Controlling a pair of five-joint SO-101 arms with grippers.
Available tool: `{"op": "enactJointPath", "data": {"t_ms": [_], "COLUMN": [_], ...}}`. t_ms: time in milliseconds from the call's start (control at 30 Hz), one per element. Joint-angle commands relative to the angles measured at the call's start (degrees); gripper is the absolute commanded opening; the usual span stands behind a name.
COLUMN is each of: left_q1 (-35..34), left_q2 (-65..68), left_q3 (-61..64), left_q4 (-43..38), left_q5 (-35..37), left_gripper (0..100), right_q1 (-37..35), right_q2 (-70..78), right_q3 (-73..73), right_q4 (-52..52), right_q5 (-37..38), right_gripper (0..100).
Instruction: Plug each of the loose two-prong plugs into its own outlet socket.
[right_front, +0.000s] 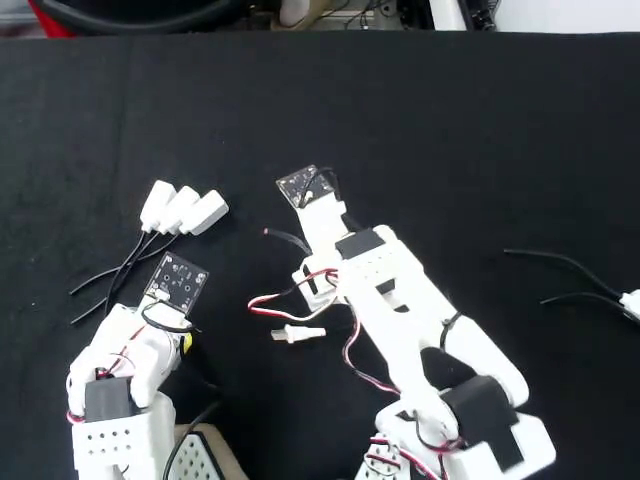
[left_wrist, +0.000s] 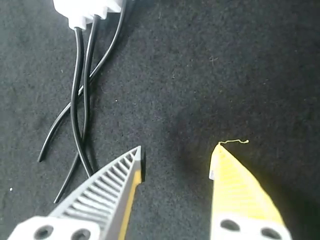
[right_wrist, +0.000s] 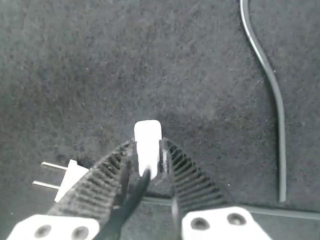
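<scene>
Clenched on a white plug, the right gripper shows in its own wrist view pinching the plug's body from both sides, with the black cord running back between the fingers (the prongs are hidden, so I cannot tell how they point). Just beside it a loose plug lies flat on the cloth, its two prongs bare. I judge that a drag of the cord could sweep it aside. Left wrist view: the left gripper hangs released over bare cloth, with the sockets ahead of it and black leads trailing from them. High view: the sockets are three white blocks side by side, touching, lying free on the cloth, near the left arm and apart from the right arm. Nothing pins them, so a push from the plug would likely slide them rather than seat the prongs, unless the left gripper braces them. Packed so tight, a slanted approach could strike a neighbour. The small smooth plug may also twist in the grip. The loose plug lies beside the right arm.
</scene>
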Motion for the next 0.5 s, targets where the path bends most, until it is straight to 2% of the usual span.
{"op": "enactJointPath", "data": {"t_ms": [0, 467], "left_q1": [-0.4, -0.31], "left_q2": [-0.26, -0.26], "left_q3": [-0.57, -0.57], "left_q4": [0.7, 0.7], "left_q5": [-0.44, -0.53], "left_gripper": [23, 23], "right_q1": [0.53, 0.79], "right_q2": [3.74, 6.9], "right_q3": [-2.15, -5.76], "right_q4": [0.35, 3.6], "right_q5": [0.44, 2.02], "right_gripper": [5.7, 3.5]}}
